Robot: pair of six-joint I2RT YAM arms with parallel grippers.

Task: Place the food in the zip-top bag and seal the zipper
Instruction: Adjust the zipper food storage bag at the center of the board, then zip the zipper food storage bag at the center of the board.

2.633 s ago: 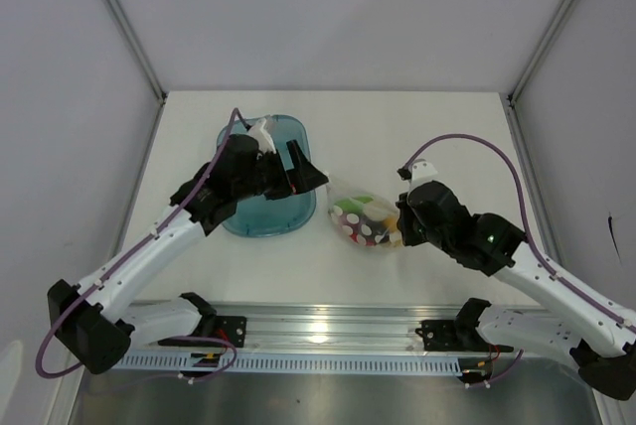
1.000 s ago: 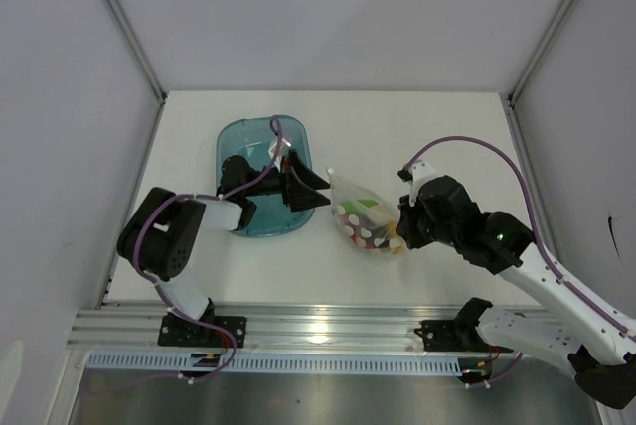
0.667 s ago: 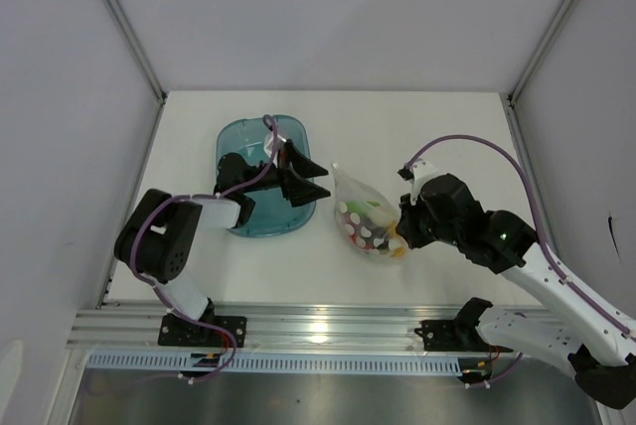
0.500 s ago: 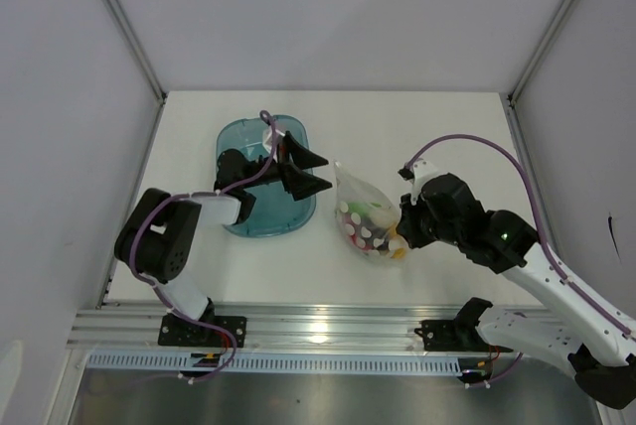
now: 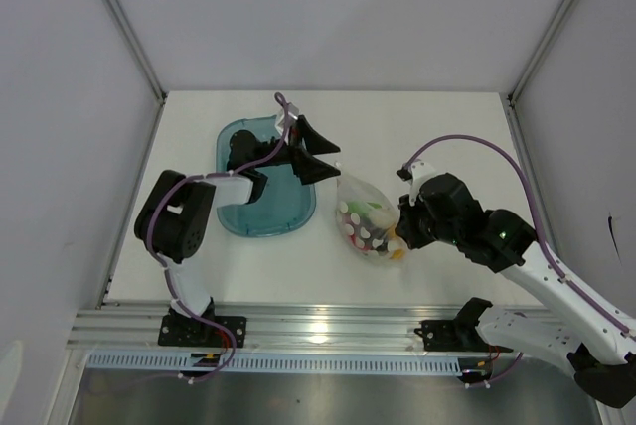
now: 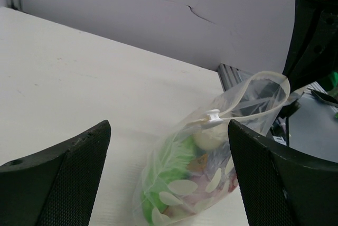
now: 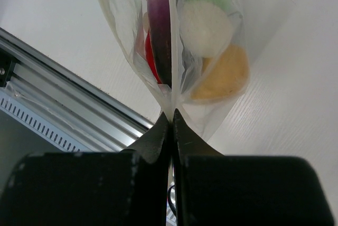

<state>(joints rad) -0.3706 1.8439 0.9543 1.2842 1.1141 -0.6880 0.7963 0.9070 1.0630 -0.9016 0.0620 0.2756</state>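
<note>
The zip-top bag (image 5: 366, 216) hangs over the white table, right of centre, with the food (image 5: 360, 214) inside it. My left gripper (image 5: 323, 150) is open just left of the bag, and nothing is between its fingers (image 6: 63, 184). In the left wrist view the bag (image 6: 211, 173) shows a light green pod (image 6: 166, 165) and a white ball (image 6: 210, 137). The zipper (image 6: 248, 111) carries a white slider (image 6: 213, 114), and the mouth gapes beyond it. My right gripper (image 7: 171, 116) is shut on the bag's edge (image 7: 170, 96), below a purple piece (image 7: 160, 20), a white ball (image 7: 206, 25) and a yellow-orange piece (image 7: 222, 75).
A teal translucent tub (image 5: 260, 197) sits left of the bag, under the left arm. An aluminium rail (image 5: 318, 326) runs along the table's near edge. Grey walls close in the far side and both flanks.
My left gripper has closed slightly and swung towards the far side and a little right, off the tub's right rim. The right gripper and bag have barely moved.
</note>
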